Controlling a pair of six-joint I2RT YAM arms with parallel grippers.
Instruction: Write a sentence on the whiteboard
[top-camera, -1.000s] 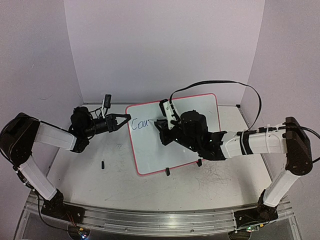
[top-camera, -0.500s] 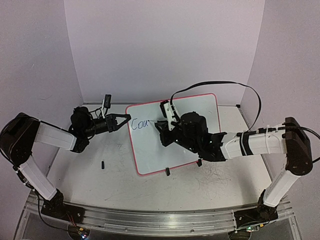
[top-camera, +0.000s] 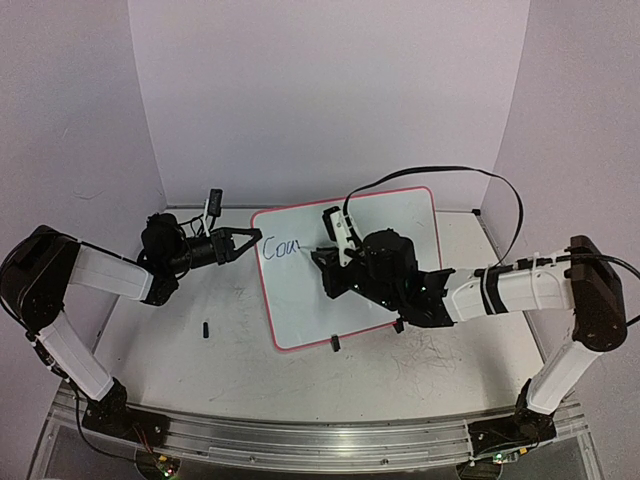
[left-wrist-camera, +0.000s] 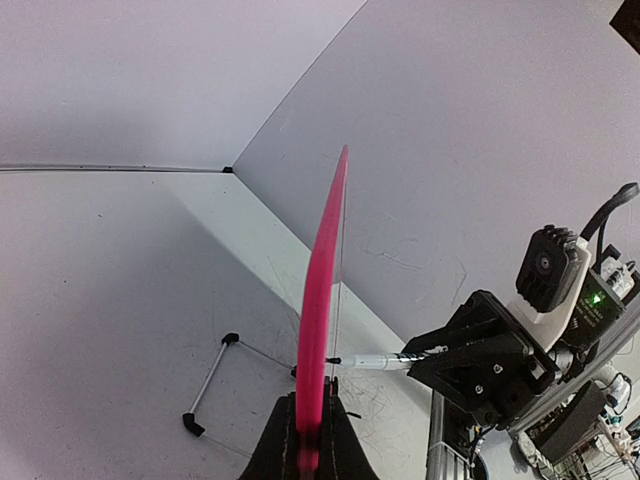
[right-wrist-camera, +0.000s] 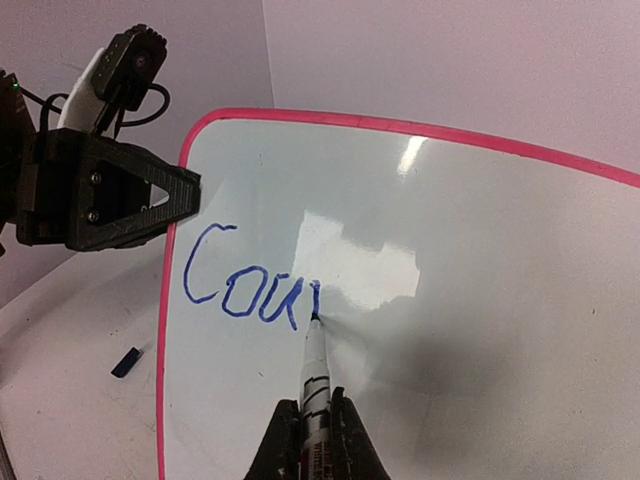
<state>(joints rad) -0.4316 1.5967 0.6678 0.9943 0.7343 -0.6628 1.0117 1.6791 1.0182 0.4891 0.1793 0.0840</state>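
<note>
Since 1 second ago the right arm has shifted slightly along the whiteboard (top-camera: 400, 215), and the sentence (right-wrist-camera: 250, 290) has gained a short stroke. It reads "Cou" in blue, plus the start of a 4th letter. Right jaws are shut narrowly on a marker (right-wrist-camera: 316, 360), whose tip touches the board at that stroke; the barrel's print is too blurred to read. Left jaws pinch the board's left pink rim. The board sits mid-counter (top-camera: 240, 340), nearer the far edge.

Bright, even light, soft shadows, white glare patch on the whiteboard (right-wrist-camera: 450, 300)
</note>
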